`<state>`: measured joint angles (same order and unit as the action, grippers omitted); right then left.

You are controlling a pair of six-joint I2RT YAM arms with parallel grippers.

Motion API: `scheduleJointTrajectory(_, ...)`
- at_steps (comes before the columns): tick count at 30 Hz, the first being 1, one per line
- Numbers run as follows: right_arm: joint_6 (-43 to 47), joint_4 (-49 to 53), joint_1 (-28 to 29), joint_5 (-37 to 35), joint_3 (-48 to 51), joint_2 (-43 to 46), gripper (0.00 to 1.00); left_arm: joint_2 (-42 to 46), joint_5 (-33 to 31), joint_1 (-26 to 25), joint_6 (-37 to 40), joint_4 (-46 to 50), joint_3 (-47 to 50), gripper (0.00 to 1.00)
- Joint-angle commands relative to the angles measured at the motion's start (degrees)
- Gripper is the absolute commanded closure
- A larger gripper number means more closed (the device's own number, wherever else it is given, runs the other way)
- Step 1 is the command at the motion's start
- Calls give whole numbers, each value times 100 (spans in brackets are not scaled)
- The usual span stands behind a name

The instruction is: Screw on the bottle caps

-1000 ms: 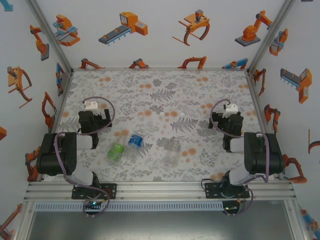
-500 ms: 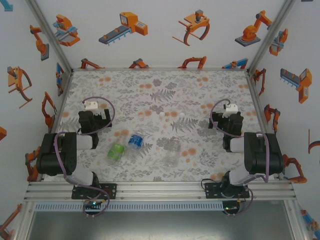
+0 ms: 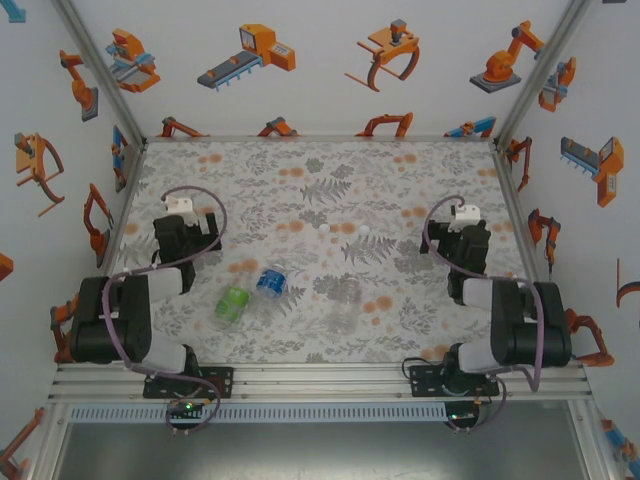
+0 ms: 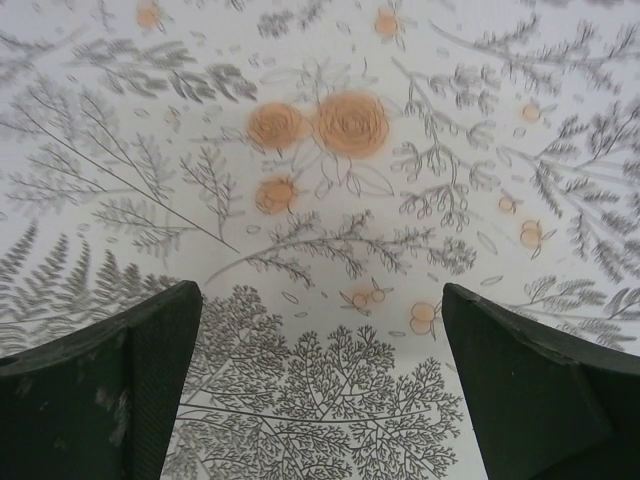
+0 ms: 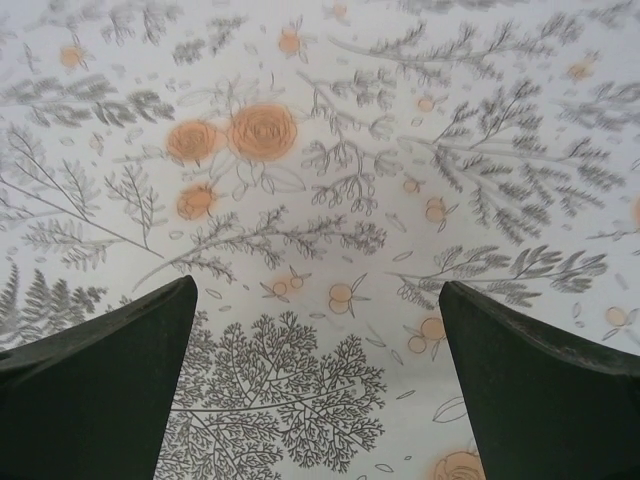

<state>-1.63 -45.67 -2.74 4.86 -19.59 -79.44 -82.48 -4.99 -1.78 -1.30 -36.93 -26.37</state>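
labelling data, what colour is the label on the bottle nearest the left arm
Green label, best seen in the top external view.

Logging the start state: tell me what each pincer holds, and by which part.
Nothing is held. The left pincer and the right pincer stand open over bare tablecloth; the green-label bottle and blue-label bottle lie untouched.

Both bottles lie on the table point(image 3: 300, 170), left of centre and near the left arm point(image 3: 130, 310). The front bottle point(image 3: 232, 305) has the back bottle point(image 3: 270, 282) just beside it on the right. Two caps point(image 3: 323, 228) sit further back, about mid-table.
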Motion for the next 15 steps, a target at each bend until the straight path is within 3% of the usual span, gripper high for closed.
scheduleJointTrajectory(1, -20, 1014, 87, -112, -394, 667, 5, 476, -397, -13, -230, 941, -381, 3)
scheduleJointTrajectory(6, -740, 2939, 350, 84, -1203, 1317, 12, 1112, -730, -24, -935, 2728, -1084, 3)
scheduleJointTrajectory(11, -1383, 5135, 1368, -295, -2184, 1552, 15, 1699, -239, -24, -1173, 4346, -1772, 3)
scheduleJointTrajectory(15, -2076, 6110, 2149, -427, -2692, 1519, 17, 1880, 205, -15, -1303, 5578, -2528, 3)
